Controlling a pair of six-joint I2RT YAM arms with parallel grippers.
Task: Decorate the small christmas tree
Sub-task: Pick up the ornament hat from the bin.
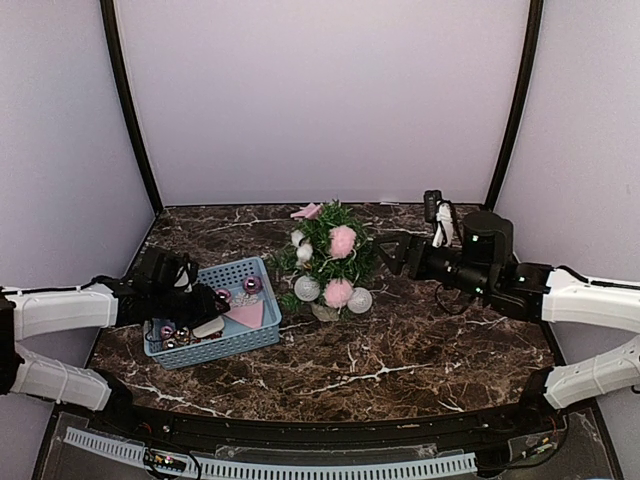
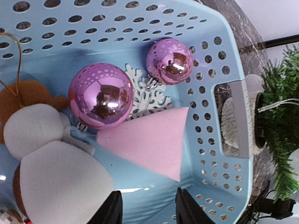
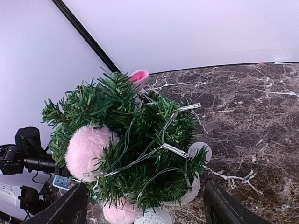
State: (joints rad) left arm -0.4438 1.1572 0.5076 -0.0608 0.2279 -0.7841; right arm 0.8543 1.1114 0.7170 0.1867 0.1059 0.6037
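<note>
One light string on the small christmas tree, unseen from above

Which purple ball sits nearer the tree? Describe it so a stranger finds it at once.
Find the blue basket left of the tree. The ball is shiny purple, beside the handle end facing the tree; the other purple ball lies farther from it.

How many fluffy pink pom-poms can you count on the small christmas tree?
2. The upper pom-pom sits near the top of the small christmas tree; the lower pom-pom sits just below it. More may be hidden behind the branches.
</note>
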